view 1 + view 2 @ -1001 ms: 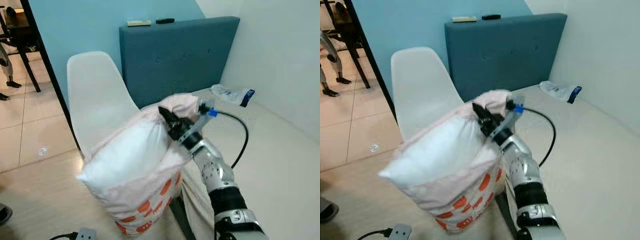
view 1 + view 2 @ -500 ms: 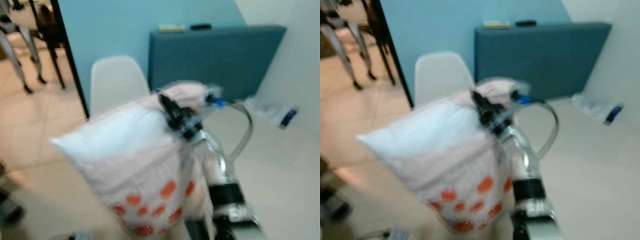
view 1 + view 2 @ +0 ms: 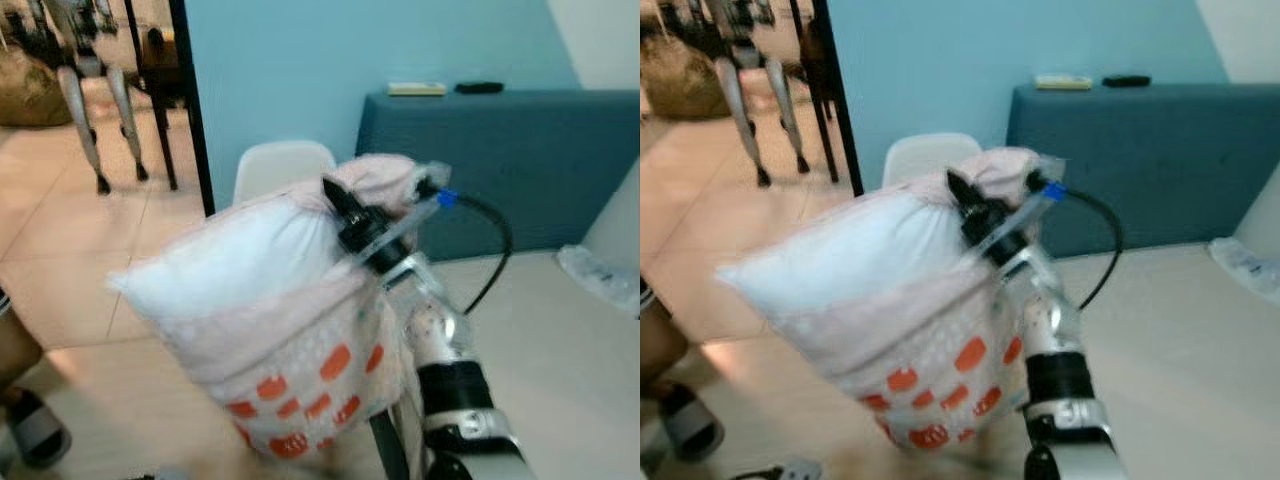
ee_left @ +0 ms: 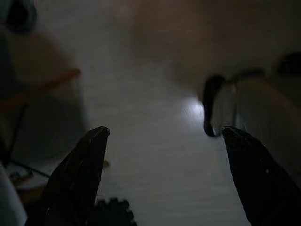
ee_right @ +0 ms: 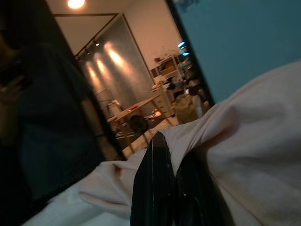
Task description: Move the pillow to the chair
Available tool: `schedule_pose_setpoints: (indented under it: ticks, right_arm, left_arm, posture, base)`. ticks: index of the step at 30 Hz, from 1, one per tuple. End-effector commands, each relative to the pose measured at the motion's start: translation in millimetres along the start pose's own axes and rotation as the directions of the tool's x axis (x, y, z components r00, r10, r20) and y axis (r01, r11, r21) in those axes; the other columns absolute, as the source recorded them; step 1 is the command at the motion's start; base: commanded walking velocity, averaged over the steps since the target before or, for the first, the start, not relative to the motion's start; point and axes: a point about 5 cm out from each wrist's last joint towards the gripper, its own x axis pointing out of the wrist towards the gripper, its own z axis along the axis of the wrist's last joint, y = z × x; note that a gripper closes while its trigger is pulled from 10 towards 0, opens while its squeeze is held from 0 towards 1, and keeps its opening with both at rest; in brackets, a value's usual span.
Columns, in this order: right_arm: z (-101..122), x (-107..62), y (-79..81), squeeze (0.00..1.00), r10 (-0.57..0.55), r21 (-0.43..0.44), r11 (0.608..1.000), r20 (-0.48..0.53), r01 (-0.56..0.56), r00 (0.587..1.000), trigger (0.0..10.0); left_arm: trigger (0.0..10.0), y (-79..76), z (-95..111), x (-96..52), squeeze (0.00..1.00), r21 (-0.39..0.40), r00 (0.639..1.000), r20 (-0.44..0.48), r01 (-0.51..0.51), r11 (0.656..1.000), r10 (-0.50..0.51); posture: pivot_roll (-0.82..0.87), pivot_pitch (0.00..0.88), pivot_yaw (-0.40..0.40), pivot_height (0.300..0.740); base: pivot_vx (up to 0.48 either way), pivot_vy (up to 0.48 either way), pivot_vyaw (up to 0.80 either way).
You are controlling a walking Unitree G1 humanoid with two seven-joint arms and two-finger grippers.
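Pillow (image 3: 270, 320) in front of chair (image 3: 283, 167) (seat hidden)

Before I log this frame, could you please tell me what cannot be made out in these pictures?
- Chair seat: hidden behind the pillow in both eye views.
- Two small items on the headboard: blurred, too small to identify.
- One right claw fingertip: hidden by pillow fabric.
- Left wrist view: dark; surroundings below the open left claw are unclear.
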Motion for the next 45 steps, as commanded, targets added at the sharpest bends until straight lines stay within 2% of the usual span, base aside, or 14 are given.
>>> schedule_pose_setpoints:
  ticks: [1,8,10,13,18,20,21,22,24,26,31,41,44,45]
  right_arm:
    - [23,4.9,-2.0,0.0,-0.017,-0.068,0.997,0.087,0.023,0.996,10.0]
    - [29,1.7,-24.0,0.0,-0.19,-0.134,0.97,0.105,0.204,0.976,10.0]
    - [34,-3.8,-41.0,0.0,-0.298,-0.157,0.936,0.114,0.314,0.948,10.0]
    - [32,-6.1,-46.6,0.0,-0.333,-0.182,0.921,0.094,0.345,0.938,10.0]
    - [14,-8.3,-46.8,0.0,-0.327,-0.219,0.922,0.008,0.321,0.945,10.0]
    - [-4,-11.2,-48.5,0.0,-0.358,-0.316,0.894,-0.076,0.318,0.931,10.0]
    - [-4,-11.2,-48.5,0.0,-0.358,-0.316,0.894,-0.076,0.318,0.931,10.0]
    - [-24,-20.3,-57.6,0.0,-0.446,-0.379,0.851,-0.155,0.363,0.882,10.0]
    - [-31,-25.3,-62.1,0.0,-0.482,-0.379,0.839,-0.184,0.39,0.857,10.0]
    - [-46,-36.3,-71.4,0.0,-0.556,-0.385,0.809,-0.254,0.445,0.791,10.0]
    - [-61,-50.7,-76.2,0.0,-0.586,-0.374,0.799,-0.311,0.471,0.748,10.0]
    - [-64,-51.7,-75.0,0.0,-0.576,-0.37,0.805,-0.298,0.464,0.762,10.0]
    - [-66,-53.6,-78.0,0.0,-0.599,-0.416,0.785,-0.317,0.46,0.735,10.0]
    - [-70,-59.1,-81.9,0.0,-0.632,-0.458,0.759,-0.347,0.463,0.693,10.0]
  left_arm:
    - [10.0,-2.7,2,0.4,0.0,0.002,1.0,0.003,0.009,1.0,-0.009]
    - [10.0,-4.3,1,0.2,0.0,-0.008,1.0,0.003,0.02,1.0,-0.02]
    - [10.0,-9.5,-1,-0.2,0.0,-0.031,0.998,-0.006,0.055,0.998,-0.055]
    - [10.0,-10.5,-2,-0.4,0.0,-0.036,0.998,-0.011,0.061,0.998,-0.061]
    - [10.0,-8.3,-5,-0.9,0.0,-0.025,0.999,-0.016,0.051,0.998,-0.052]
    - [10.0,-7.3,-7,-1.3,0.0,-0.02,0.999,-0.02,0.048,0.999,-0.048]
    - [10.0,-7.3,-7,-1.3,0.0,-0.02,0.999,-0.02,0.048,0.999,-0.048]
    - [10.0,-7.1,-9,-2.0,0.0,-0.018,0.999,-0.023,0.047,0.999,-0.047]
    - [10.0,-7.0,-11,-2.3,0.0,-0.017,0.999,-0.024,0.046,0.999,-0.046]
    - [10.0,-6.6,-14,-3.2,0.0,-0.015,0.999,-0.03,0.045,0.999,-0.046]
    - [10.0,-5.1,-22,-5.3,0.0,-0.004,0.998,-0.045,0.045,0.999,-0.045]
    - [10.0,-2.2,-28,-6.8,0.0,0.004,0.998,-0.055,0.043,0.999,-0.043]
    - [10.0,-1.4,-25,-6.2,0.0,0.004,0.998,-0.049,0.041,0.999,-0.041]
    - [10.0,-1.0,-23,-5.7,0.0,0.001,0.998,-0.043,0.039,0.999,-0.039]
  posture:
    - [0.11,0.0,-0.045,0.74]
    - [0.11,0.0,-0.046,0.74]
    - [0.11,0.0,-0.045,0.74]
    - [0.11,0.0,-0.045,0.74]
    - [0.12,0.0,-0.044,0.74]
    - [0.12,0.0,-0.044,0.74]
    - [0.12,0.0,-0.044,0.74]
    - [0.12,0.0,-0.045,0.74]
    - [0.12,0.0,-0.045,0.74]
    - [0.12,0.0,-0.043,0.74]
    - [0.12,0.0,-0.038,0.72]
    - [0.12,0.0,-0.035,0.685]
    - [0.12,0.0,-0.037,0.675]
    - [0.12,0.0,-0.037,0.665]
  base:
    - [0.48,0.0,0.0]
    - [0.48,0.0,0.0]
    - [0.142,0.0,0.0]
    - [0.0,0.0,0.0]
    - [0.0,0.0,0.0]
    - [0.0,0.0,0.0]
    - [0.0,0.0,0.0]
    - [0.0,0.0,0.0]
    - [0.0,0.0,0.0]
    - [0.0,0.0,0.0]
    - [0.0,0.0,0.0]
    - [0.0,0.0,0.0]
    - [0.0,0.0,0.0]
    - [0.0,0.0,0.0]
